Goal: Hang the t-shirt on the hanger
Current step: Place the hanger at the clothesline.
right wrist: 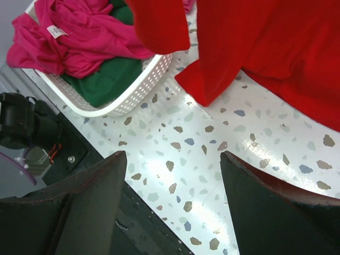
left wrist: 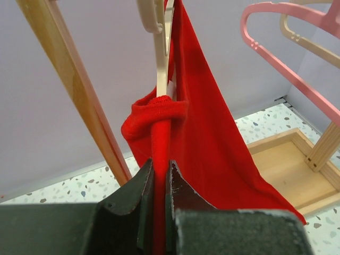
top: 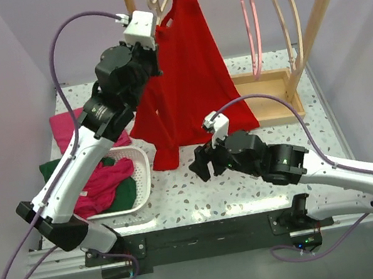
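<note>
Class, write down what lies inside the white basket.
A crumpled magenta-pink garment lies over a dark green garment in the white basket. Its floor, and anything beneath them, is hidden.

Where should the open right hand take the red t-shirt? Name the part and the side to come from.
Take the t-shirt by its loose lower corner, hanging just ahead of the right hand. Come from the near side, fingers straddling the thin edge. The left hand pinches the cloth up by the hanger, so the bottom is probably the free end.
</note>
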Controlling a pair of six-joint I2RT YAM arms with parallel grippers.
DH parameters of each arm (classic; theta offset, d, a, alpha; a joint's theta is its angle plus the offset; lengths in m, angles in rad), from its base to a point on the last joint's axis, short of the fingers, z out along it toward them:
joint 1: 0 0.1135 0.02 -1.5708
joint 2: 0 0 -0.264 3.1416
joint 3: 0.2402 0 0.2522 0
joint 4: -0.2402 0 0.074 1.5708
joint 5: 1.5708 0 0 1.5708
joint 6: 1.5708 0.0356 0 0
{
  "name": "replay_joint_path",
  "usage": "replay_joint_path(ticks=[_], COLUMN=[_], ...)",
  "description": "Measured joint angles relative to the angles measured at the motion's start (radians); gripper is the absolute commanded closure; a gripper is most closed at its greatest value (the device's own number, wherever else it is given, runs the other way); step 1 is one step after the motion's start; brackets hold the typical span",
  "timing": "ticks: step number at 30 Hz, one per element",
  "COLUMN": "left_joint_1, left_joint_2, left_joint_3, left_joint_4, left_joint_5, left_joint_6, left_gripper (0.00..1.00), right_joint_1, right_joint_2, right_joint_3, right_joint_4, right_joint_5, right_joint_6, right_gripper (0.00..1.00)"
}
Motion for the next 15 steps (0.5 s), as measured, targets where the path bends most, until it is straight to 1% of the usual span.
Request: replay_joint_path(ticks=[3,9,15], left_joint_1=[0.020,0.051,0.083], left_joint_2=[0.047,0.109,0.139], left_joint_3=[0.063,0.137,0.161], left_joint_4=[-0.011,-0.048,-0.071], left_joint_5=[0.023,0.071,0.101], left_joint_6=[0.000,-0.026,-0.051], left_gripper=[1.00,1.00,1.00], right_joint_1=[0.000,0.000,0.000], right_joint_2=[-0.016,-0.044,-0.066], right_joint_3=[-0.005,-0.012,-0.013], right_joint_4=[-0.002,-0.031,-0.053], right_joint_5=[0.000,0.003,0.007], right_joint_6=[0.006,0.010,0.010], right_gripper=[0.25,0.25,0.25])
